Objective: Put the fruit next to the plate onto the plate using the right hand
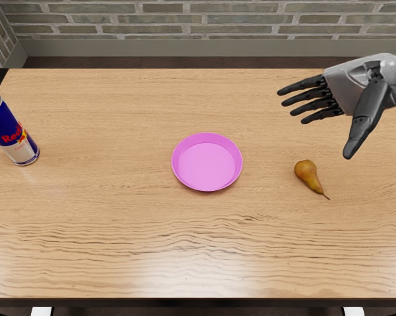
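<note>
A brown pear (308, 174) lies on its side on the wooden table, to the right of a pink round plate (207, 162) that holds nothing. My right hand (329, 112) hovers above and slightly behind the pear, at the upper right. Its fingers are spread and point left, the thumb hangs down, and it holds nothing. The pear's stem points toward the front right. No left arm shows.
A blue and silver drink can (10, 129) stands tilted at the far left edge of the table. A brick wall runs behind the table's far edge.
</note>
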You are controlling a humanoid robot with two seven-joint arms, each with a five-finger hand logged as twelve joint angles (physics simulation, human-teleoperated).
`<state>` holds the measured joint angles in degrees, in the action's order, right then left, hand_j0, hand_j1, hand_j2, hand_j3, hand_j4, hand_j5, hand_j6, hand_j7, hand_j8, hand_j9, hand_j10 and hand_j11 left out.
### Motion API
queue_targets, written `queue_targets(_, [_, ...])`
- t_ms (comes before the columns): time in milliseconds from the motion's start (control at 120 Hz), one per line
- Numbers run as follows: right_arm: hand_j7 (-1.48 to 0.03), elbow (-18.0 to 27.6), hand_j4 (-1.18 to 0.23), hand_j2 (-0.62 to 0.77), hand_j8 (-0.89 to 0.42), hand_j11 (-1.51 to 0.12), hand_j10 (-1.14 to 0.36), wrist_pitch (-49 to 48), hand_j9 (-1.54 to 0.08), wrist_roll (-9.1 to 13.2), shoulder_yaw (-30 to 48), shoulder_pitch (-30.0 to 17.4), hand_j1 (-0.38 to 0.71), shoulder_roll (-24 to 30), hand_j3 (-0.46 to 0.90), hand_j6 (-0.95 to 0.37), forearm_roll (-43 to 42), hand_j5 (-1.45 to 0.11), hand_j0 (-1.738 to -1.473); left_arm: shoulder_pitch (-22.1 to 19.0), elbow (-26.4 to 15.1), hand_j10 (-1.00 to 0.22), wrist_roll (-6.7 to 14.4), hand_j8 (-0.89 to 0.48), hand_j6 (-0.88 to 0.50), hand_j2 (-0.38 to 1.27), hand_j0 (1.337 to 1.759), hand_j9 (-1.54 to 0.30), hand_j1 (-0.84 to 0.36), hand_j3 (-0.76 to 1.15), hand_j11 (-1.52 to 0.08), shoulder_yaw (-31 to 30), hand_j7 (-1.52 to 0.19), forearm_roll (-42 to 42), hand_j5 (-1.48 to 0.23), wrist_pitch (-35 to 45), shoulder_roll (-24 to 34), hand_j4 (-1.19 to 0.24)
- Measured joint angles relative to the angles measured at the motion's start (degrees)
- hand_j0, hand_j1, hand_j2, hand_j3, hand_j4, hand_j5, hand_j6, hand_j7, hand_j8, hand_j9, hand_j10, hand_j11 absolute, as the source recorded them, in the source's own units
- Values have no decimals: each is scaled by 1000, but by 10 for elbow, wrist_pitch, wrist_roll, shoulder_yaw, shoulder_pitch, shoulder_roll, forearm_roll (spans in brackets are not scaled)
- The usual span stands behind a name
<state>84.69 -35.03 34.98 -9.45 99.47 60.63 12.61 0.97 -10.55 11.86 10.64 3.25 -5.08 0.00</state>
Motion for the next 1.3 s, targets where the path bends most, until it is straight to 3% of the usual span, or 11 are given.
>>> queue_targets(133, [-28, 1, -22, -6, -23, -28, -22, 0, -28, 0, 0, -2, -323, -2, 0, -23, -1, -28, -1658, 0, 0, 0, 0, 0, 0, 0, 1658, 0, 349, 0, 0, 0, 0, 0, 0, 0, 0, 0])
queue_targets(217, [-28, -29, -23, -5, -23, -28, -23, 9, -28, 0, -3, 1, -323, -27, 0, -23, -11, -28, -1658, 0, 0, 0, 0, 0, 0, 0, 1658, 0, 349, 0, 0, 0, 0, 0, 0, 0, 0, 0])
queue_targets(283, [-29, -60, -23, -5, -23, -29, -23, 97, -29, 0, -40, 10, -322, -81, 0, -23, -35, -29, -1658, 0, 0, 0, 0, 0, 0, 0, 1658, 0, 349, 0, 0, 0, 0, 0, 0, 0, 0, 0])
queue_targets(400, [-31, -122, -25, -6, -25, -31, -25, 279, -31, 0, -198, 57, -320, -220, 0, -26, -55, -32, -1658, 0, 0, 0, 0, 0, 0, 0, 1658, 0, 349, 0, 0, 0, 0, 0, 0, 0, 0, 0])
queue_targets(592, [-34, -10, -28, -6, -28, -34, -27, 579, -35, 0, -291, 120, -317, -304, 0, -28, -63, -35, -1658, 0, 0, 0, 0, 0, 0, 0, 1658, 0, 349, 0, 0, 0, 0, 0, 0, 0, 0, 0])
queue_targets(742, [-36, 55, -28, -5, -29, -36, -28, 672, -36, 0, -305, 124, -317, -332, 0, -29, -66, -36, -1658, 0, 0, 0, 0, 0, 0, 0, 1658, 0, 349, 0, 0, 0, 0, 0, 0, 0, 0, 0])
queue_targets(867, [-37, 67, -29, -5, -29, -37, -29, 692, -37, 0, -306, 100, -315, -346, 0, -30, -87, -37, -1658, 0, 0, 0, 0, 0, 0, 0, 1658, 0, 349, 0, 0, 0, 0, 0, 0, 0, 0, 0])
queue_targets(1058, [-43, 39, -34, -6, -34, -43, -34, 699, -43, 0, -295, 27, -310, -351, 0, -34, -147, -43, -1658, 0, 0, 0, 0, 0, 0, 0, 1658, 0, 349, 0, 0, 0, 0, 0, 0, 0, 0, 0])
queue_targets(1300, [-144, 20, -112, -22, -112, -144, -112, 700, -144, 0, -252, -60, -216, -351, 0, -112, -221, -144, -1658, 0, 0, 0, 0, 0, 0, 0, 1658, 0, 349, 0, 0, 0, 0, 0, 0, 0, 0, 0])
